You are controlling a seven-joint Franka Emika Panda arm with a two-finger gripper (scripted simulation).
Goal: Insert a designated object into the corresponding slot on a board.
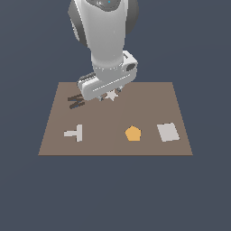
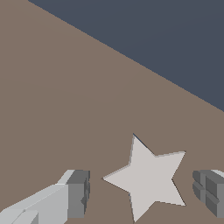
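Observation:
The light-grey star (image 2: 151,179) lies flat on the brown board (image 2: 65,109). A thin dark sliver shows along one of its arms. The star-shaped slot is otherwise hidden beneath it. My gripper (image 2: 142,192) is open and straddles the star, with one finger (image 2: 76,194) and the other finger (image 2: 210,192) each standing clear of its points. In the exterior view the gripper (image 1: 109,95) hangs low over the far middle of the board (image 1: 103,144). Only a bit of the star (image 1: 112,95) peeks out under the hand.
A dark M-shaped hole (image 1: 76,101) lies just to the exterior view's left of the gripper. Along the board's near side sit a grey T piece (image 1: 74,133), an orange pentagon (image 1: 133,133) and a grey square (image 1: 168,132). Dark floor (image 2: 175,35) surrounds the board.

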